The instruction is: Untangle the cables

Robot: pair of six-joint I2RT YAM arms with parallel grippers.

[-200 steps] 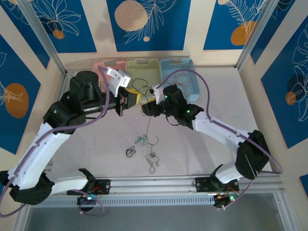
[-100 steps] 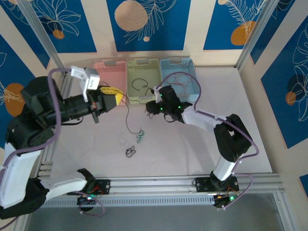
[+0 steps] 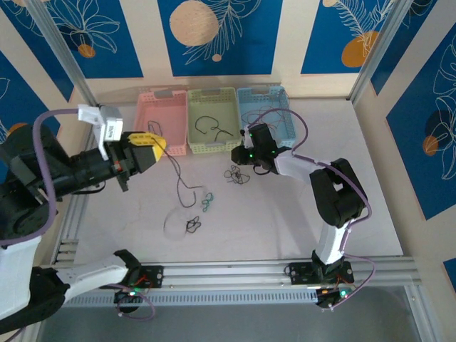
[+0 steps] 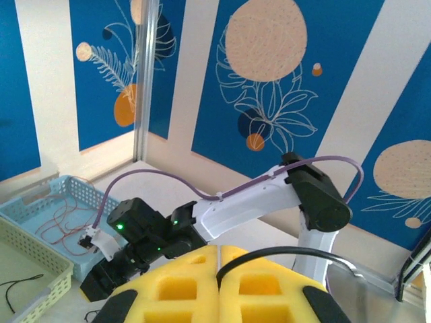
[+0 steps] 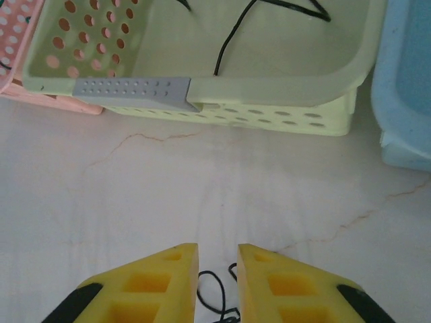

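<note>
Left pincer [image 3: 157,144] clamped on 1 black cable [image 3: 178,184], tail trailing onto worktop [image 3: 285,214] beside small knot [image 3: 193,225]. Right pincer [image 5: 217,259] slightly apart, low over tangle [image 3: 236,174]. Step: pulling strands free. Next you need left to carry its cable to green basket. Right wrist view cuts tangle off; black strands show in the gap.

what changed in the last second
The left claw, shut on a black strand, pulled away to the left, drawing it out of the tangle that hung between the claws. The right claw shifted a little to the right and narrowed; it is just open over a clump on the table. The small black coil, green bit and baskets stayed put.
</note>
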